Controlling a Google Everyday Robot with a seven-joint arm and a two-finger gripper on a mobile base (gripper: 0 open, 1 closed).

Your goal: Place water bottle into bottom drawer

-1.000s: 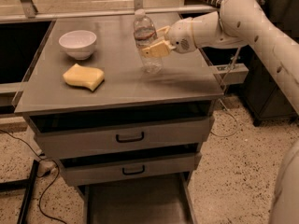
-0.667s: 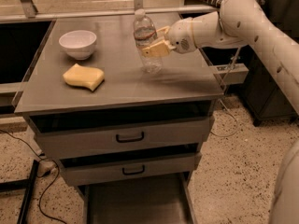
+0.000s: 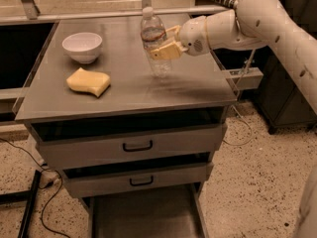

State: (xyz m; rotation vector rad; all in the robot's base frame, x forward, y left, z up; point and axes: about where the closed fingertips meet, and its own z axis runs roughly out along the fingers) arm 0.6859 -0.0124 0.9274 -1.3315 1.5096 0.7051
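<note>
Tan fingers (image 3: 162,51) of the gripper (image 3: 159,42) pinched the water bottle (image 3: 151,28) around its middle, reaching in from the right above the far right part of the grey cabinet top (image 3: 133,86) (whether the bottle's base touched the surface could not be told). Left of it sat a white bowl (image 3: 82,46), with a yellow sponge (image 3: 89,82) nearer, and the bottom drawer (image 3: 143,217) stood pulled out, low at the near edge.

Clear glossy plastic bottle (image 3: 154,46) on the matt grey metal cabinet top (image 3: 198,86), clasped at mid-height by the gripper (image 3: 166,42) of a smooth white plastic arm (image 3: 267,16). Nearby: glossy white bowl (image 3: 82,46), porous yellow sponge (image 3: 89,82). Below, the bottom drawer (image 3: 143,216) has a dull dark floor.
</note>
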